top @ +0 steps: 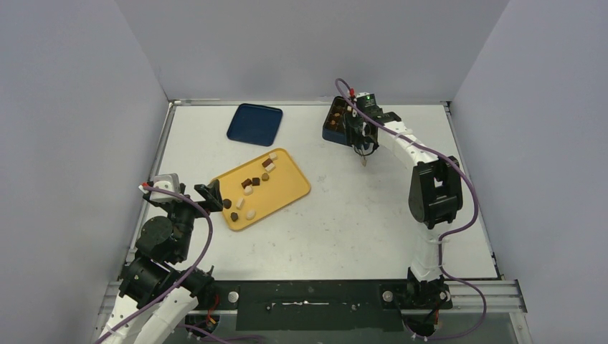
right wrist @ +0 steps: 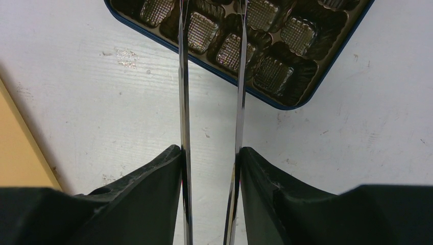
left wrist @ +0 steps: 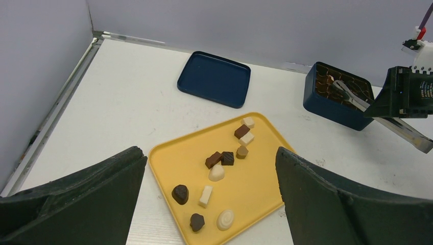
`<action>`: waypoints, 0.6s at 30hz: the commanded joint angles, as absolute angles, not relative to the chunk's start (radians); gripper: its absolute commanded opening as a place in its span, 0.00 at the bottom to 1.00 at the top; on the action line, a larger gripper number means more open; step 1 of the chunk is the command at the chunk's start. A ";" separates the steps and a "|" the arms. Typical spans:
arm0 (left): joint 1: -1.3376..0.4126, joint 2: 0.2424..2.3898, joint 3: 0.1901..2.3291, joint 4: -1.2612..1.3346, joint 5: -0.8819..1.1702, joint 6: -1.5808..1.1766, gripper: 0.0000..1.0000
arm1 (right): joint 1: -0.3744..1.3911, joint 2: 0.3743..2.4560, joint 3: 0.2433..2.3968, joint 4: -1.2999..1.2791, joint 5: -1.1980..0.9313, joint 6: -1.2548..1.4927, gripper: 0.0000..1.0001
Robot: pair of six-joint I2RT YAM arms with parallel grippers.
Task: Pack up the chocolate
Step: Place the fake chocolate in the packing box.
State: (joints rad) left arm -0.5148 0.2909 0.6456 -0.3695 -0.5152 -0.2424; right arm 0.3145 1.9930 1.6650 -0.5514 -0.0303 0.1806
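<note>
The packing is underway, and in my judgement roughly half of it is done. On the yellow tray [left wrist: 168, 163], in the middle of the counter [top: 358, 215], I count 11 pieces of chocolate [left wrist: 227, 158]. They are dark, brown and white, and they lie loose, not yet packed. The dark blue box [left wrist: 329, 109] stands at the far right, well apart from the tray. In the top view some brown and white pieces sit in its far cups, but I cannot tell their number. In the right wrist view about 8 near cups are empty, so there is room for what remains.

The right claw [right wrist: 210, 153] is pressed on a pair of thin metal tongs [right wrist: 184, 102], 1 finger against each blade, and holds them over the box. The 2 blades stand apart. Their tips are cut off by the edge of the wrist view, so I cannot tell if a piece is between them. The left claw [top: 213, 195] is spread wide and holds nothing; it hangs just beside the left corner of the tray. The lid [left wrist: 214, 79] lies flat beyond the tray, so closing the box is probably also left to do.
</note>
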 commanded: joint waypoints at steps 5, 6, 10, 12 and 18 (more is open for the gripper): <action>-0.509 0.290 0.651 -0.322 -0.514 -0.238 0.97 | 0.318 1.876 1.680 -0.535 -0.083 0.203 0.41; -0.509 0.293 0.650 -0.322 -0.515 -0.236 0.97 | 0.320 1.866 1.672 -0.533 -0.092 0.207 0.41; -0.509 0.312 0.657 -0.332 -0.513 -0.237 0.97 | 0.343 1.819 1.632 -0.526 -0.120 0.212 0.41; -0.509 0.314 0.658 -0.332 -0.513 -0.237 0.97 | 0.362 1.791 1.597 -0.515 -0.141 0.213 0.41; -0.509 0.296 0.656 -0.333 -0.526 -0.236 0.97 | 0.443 1.692 1.471 -0.474 -0.169 0.210 0.41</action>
State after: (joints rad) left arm -0.5148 0.3050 0.6456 -0.3695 -0.5159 -0.2424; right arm 0.3836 1.7855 1.5242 -0.5339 -0.1371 0.2035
